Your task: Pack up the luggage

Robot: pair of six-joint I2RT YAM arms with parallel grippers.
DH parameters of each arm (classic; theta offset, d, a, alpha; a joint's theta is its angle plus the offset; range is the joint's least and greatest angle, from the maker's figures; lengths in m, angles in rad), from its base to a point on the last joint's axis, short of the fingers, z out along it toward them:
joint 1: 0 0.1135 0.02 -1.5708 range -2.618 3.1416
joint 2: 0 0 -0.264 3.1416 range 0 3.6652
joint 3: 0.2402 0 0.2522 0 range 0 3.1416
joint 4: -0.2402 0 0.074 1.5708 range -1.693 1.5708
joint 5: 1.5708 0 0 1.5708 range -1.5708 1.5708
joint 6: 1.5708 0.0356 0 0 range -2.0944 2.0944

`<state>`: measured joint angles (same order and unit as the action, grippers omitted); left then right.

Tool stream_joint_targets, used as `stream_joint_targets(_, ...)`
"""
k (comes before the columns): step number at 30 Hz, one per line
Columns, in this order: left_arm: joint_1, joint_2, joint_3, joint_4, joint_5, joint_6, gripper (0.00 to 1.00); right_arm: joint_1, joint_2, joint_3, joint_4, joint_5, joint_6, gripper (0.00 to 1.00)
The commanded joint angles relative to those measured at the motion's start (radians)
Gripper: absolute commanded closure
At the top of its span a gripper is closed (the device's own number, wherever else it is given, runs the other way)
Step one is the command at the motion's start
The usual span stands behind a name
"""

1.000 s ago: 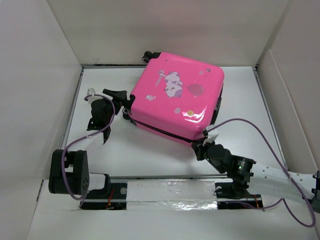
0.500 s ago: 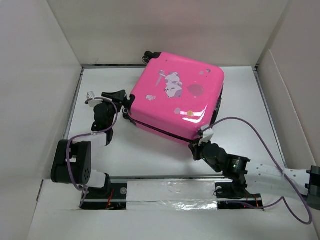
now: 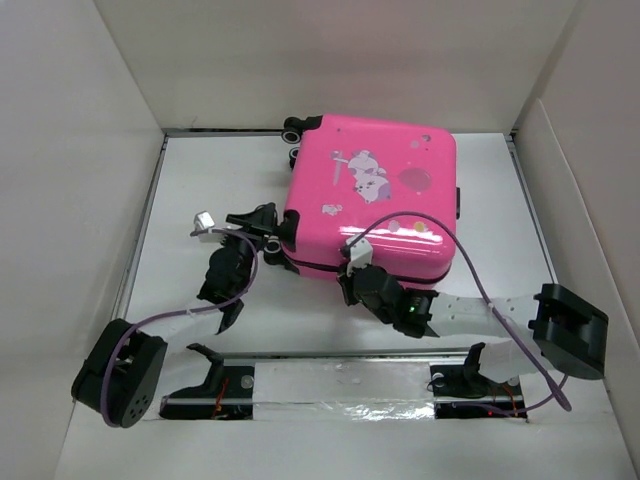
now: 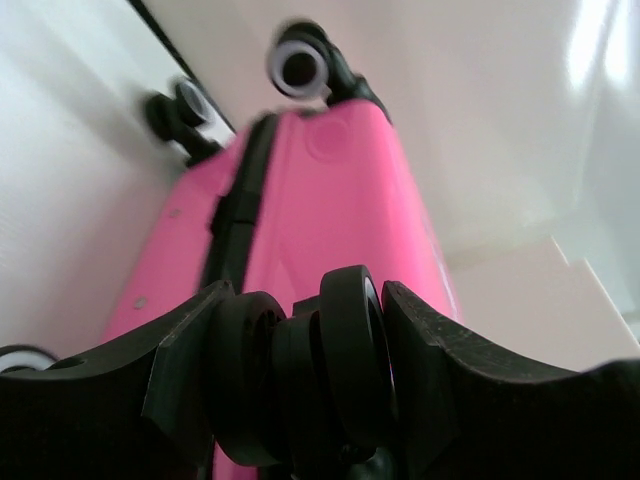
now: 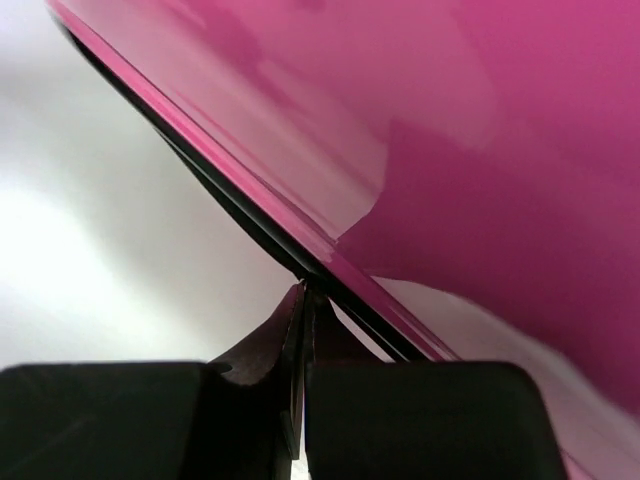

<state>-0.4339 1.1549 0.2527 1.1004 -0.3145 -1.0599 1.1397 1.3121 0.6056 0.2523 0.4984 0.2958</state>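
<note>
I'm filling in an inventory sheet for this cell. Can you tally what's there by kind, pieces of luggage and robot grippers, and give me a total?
Luggage, pink: 1
Grippers, black: 2, the left gripper and the right gripper
Total: 3

The small bright pink hard-shell suitcase [image 3: 375,195] lies flat and closed mid-table, nearer the far edge, with its cartoon print facing up. Black wheels [image 3: 293,128] sit on its left side and black zipper trim [image 3: 315,264] runs along its near side.
</note>
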Motion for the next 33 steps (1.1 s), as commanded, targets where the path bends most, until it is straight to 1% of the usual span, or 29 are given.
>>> stream_joint_targets(1, -0.202, -0.037, 0.008, -0.051, 0.275, 0.192, 1.0, 0.006, 0.022, 0.112, 0.248, -0.075, -0.055, 1.0)
stream_joint_targets(2, -0.256, -0.043, 0.02, -0.072, 0.272, 0.204, 1.0, 0.006, 0.035, 0.126, 0.258, -0.11, -0.063, 1.0)
stream_joint_targets(4, -0.31, -0.084, 0.069, -0.195, 0.246, 0.256, 1.0, 0.006, 0.048, 0.144, 0.271, -0.17, -0.092, 1.0)
stream_joint_targets(5, -0.31, -0.102, 0.069, -0.195, 0.245, 0.271, 1.0, 0.006, 0.049, 0.152, 0.271, -0.194, -0.092, 1.0)
stream_joint_targets(7, -0.33, -0.173, 0.086, -0.296, 0.252, 0.307, 1.0, 0.006, 0.062, 0.169, 0.274, -0.24, -0.113, 1.0)
stream_joint_targets(8, -0.33, -0.196, 0.092, -0.341, 0.258, 0.317, 1.0, 0.006, 0.068, 0.181, 0.271, -0.292, -0.119, 1.0)
stream_joint_targets(9, -0.33, -0.219, 0.102, -0.425, 0.279, 0.321, 1.0, 0.006, 0.075, 0.204, 0.275, -0.313, -0.132, 1.0)
stream_joint_targets(11, -0.33, -0.271, 0.091, -0.465, 0.308, 0.325, 1.0, 0.018, 0.107, 0.22, 0.297, -0.337, -0.136, 1.0)
stream_joint_targets(12, -0.33, -0.28, 0.085, -0.505, 0.355, 0.319, 1.0, 0.031, 0.121, 0.229, 0.323, -0.362, -0.13, 1.0)
stream_joint_targets(15, -0.37, -0.287, 0.044, -0.478, 0.364, 0.278, 1.0, 0.052, 0.144, 0.211, 0.38, -0.393, -0.098, 1.0)
stream_joint_targets(17, -0.429, -0.247, 0.042, -0.461, 0.344, 0.268, 1.0, 0.061, 0.095, 0.13, 0.407, -0.391, -0.075, 1.0)
stream_joint_targets(18, -0.457, -0.227, 0.052, -0.432, 0.324, 0.268, 1.0, 0.061, 0.064, 0.091, 0.424, -0.364, -0.046, 1.0)
stream_joint_targets(19, -0.483, -0.177, 0.063, -0.422, 0.286, 0.27, 1.0, 0.061, 0.027, 0.018, 0.42, -0.345, -0.035, 1.0)
stream_joint_targets(20, -0.52, -0.149, 0.08, -0.409, 0.279, 0.271, 1.0, 0.061, -0.063, -0.016, 0.379, -0.307, -0.027, 1.0)
stream_joint_targets(21, -0.535, -0.118, 0.114, -0.381, 0.278, 0.275, 1.0, 0.061, -0.11, -0.047, 0.352, -0.293, -0.015, 1.0)
stream_joint_targets(22, -0.546, -0.057, 0.134, -0.369, 0.281, 0.282, 1.0, 0.061, -0.161, -0.078, 0.322, -0.281, -0.014, 1.0)
stream_joint_targets(23, -0.546, -0.028, 0.155, -0.357, 0.285, 0.284, 1.0, 0.061, -0.212, -0.128, 0.286, -0.268, -0.004, 1.0)
stream_joint_targets(24, -0.56, 0.001, 0.198, -0.331, 0.305, 0.287, 1.0, 0.061, -0.312, -0.148, 0.212, -0.236, 0.014, 1.0)
stream_joint_targets(26, -0.572, 0.072, 0.236, -0.309, 0.308, 0.297, 1.0, 0.061, -0.404, -0.211, 0.133, -0.21, 0.032, 1.0)
stream_joint_targets(27, -0.583, 0.104, 0.278, -0.312, 0.308, 0.307, 1.0, 0.061, -0.477, -0.231, 0.105, -0.189, 0.048, 1.0)
stream_joint_targets(28, -0.592, 0.115, 0.292, -0.316, 0.308, 0.307, 1.0, 0.061, -0.511, -0.248, 0.105, -0.176, 0.055, 1.0)
stream_joint_targets(29, -0.592, 0.121, 0.309, -0.323, 0.308, 0.326, 0.9, 0.061, -0.543, -0.263, 0.088, -0.164, 0.066, 1.0)
stream_joint_targets(30, -0.592, 0.123, 0.338, -0.362, 0.301, 0.34, 0.79, 0.061, -0.575, -0.286, 0.038, -0.137, 0.081, 1.0)
stream_joint_targets(31, -0.592, 0.109, 0.353, -0.393, 0.284, 0.357, 0.65, 0.061, -0.641, -0.296, 0.01, -0.127, 0.089, 1.0)
stream_joint_targets(32, -0.592, 0.097, 0.368, -0.433, 0.266, 0.398, 0.39, 0.061, -0.674, -0.303, -0.014, -0.117, 0.094, 1.0)
stream_joint_targets(33, -0.592, 0.08, 0.399, -0.517, 0.227, 0.42, 0.3, 0.061, -0.704, -0.317, -0.059, -0.107, 0.095, 1.0)
